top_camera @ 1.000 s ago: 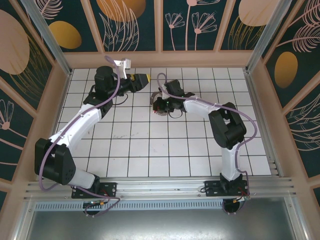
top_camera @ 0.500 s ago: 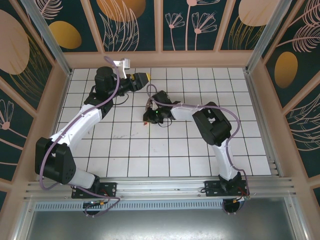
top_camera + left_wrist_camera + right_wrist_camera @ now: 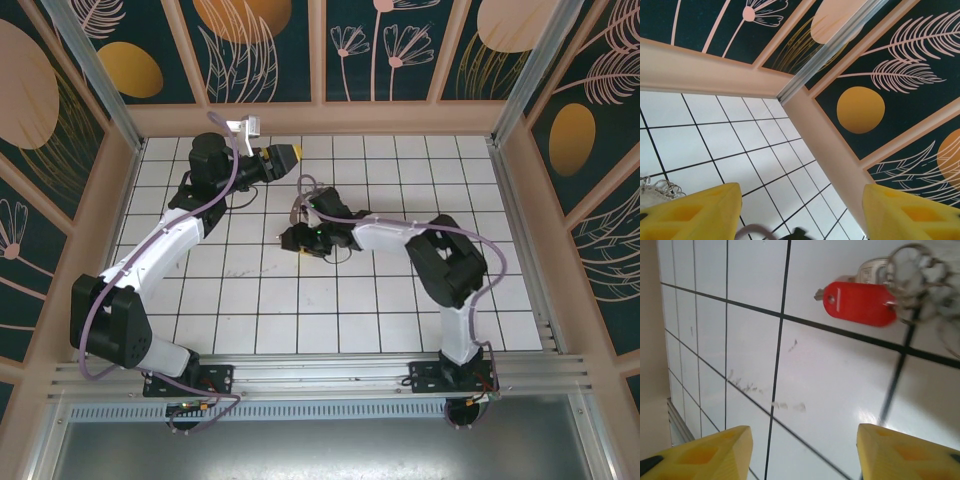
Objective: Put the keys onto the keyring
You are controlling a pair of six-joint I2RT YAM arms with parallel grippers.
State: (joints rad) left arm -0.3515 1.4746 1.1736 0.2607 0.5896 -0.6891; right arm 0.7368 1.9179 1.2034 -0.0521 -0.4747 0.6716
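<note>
Right wrist view: right gripper point(image 3: 805, 452) open over the tiled table point(image 3: 830, 390), red-headed key point(image 3: 860, 302) lying flat ahead, touching the keyring point(image 3: 920, 270); left gripper point(image 3: 800, 210) also open, holding nothing.

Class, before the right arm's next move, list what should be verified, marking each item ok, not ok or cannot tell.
1. Right gripper open and empty: ok.
2. Left gripper open and empty: ok.
3. Key with the red head lying on the tiled floor, ahead of the right gripper: ok.
4. Keyring rings beside the key's head: ok.
5. Key threaded onto the keyring: cannot tell.
</note>
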